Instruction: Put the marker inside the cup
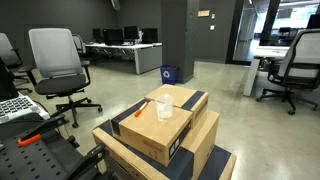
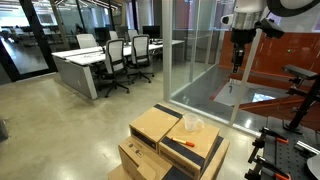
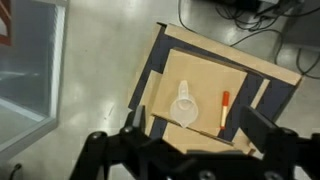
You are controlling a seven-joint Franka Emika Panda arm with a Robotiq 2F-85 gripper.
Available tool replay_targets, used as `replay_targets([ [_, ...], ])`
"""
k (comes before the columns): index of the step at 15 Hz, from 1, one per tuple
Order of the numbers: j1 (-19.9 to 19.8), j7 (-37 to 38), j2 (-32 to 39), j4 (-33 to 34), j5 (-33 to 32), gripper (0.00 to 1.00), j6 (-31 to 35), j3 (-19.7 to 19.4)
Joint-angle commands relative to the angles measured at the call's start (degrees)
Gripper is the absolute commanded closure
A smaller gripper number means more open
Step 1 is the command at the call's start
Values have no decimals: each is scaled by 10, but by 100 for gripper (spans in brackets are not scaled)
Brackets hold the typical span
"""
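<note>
A clear plastic cup point(image 1: 163, 108) stands on the top cardboard box point(image 1: 185, 98) of a stack. An orange marker point(image 1: 139, 110) lies flat on the same box, a short way from the cup. Both also show in an exterior view, cup point(image 2: 192, 125) and marker point(image 2: 190, 144), and in the wrist view, cup point(image 3: 185, 107) and marker point(image 3: 224, 103). My gripper point(image 2: 237, 62) hangs high above the boxes. In the wrist view its fingers point(image 3: 200, 135) are spread wide, open and empty, far above the cup and marker.
The cardboard boxes point(image 2: 160, 150) are stacked on a concrete floor. A glass partition point(image 2: 195, 50) stands behind them. Office chairs point(image 1: 55, 65) and desks point(image 2: 85, 65) stand around, with a blue bin point(image 1: 168, 73) by a pillar. Black equipment point(image 1: 40, 150) sits beside the boxes.
</note>
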Motion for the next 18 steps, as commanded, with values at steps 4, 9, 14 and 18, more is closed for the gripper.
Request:
replay_targets([
  [4,-8,-14,16,-3,-23,0,5,-8],
  [9,-10,-7,13,-4,-21,0,-1,-9],
  [14,-10,-7,11,-3,-21,0,-1,-10],
  [18,-10,-7,11,-3,-21,0,-1,-10],
])
